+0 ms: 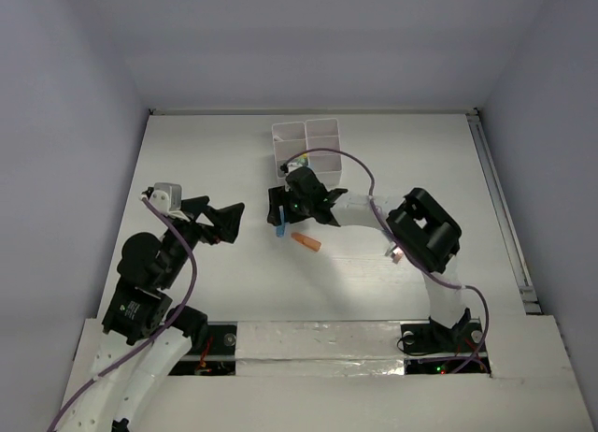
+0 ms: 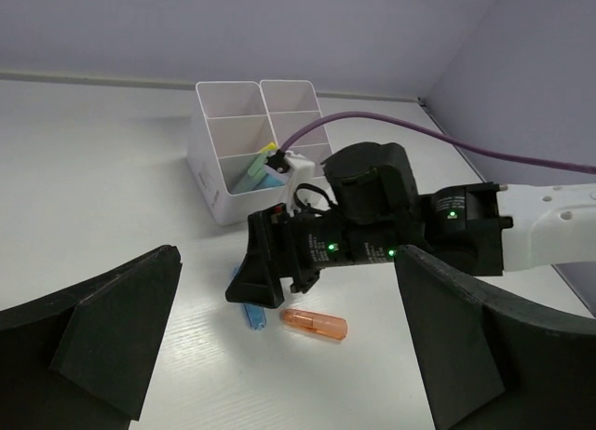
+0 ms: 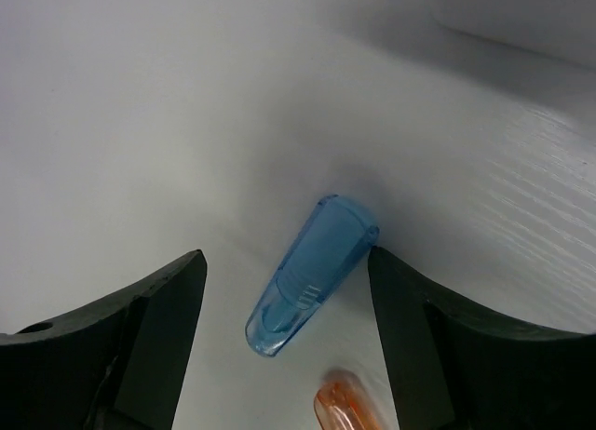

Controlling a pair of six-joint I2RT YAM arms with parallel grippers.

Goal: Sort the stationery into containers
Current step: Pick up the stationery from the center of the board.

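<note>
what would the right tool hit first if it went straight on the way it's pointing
The blue marker, lying on the table between the right tool's open fingers; how near is hard to judge.

A white table (image 1: 206,161) with a faint wood grain is seen from above; a white plastic organizer (image 2: 207,169) of six open-top compartments is set upright on it toward the far middle; nearer, a short translucent blue marker (image 3: 312,272) is laid flat on the bare surface; a short orange marker (image 2: 315,323) is laid flat just beside one end of it, with a small gap between them.
</note>
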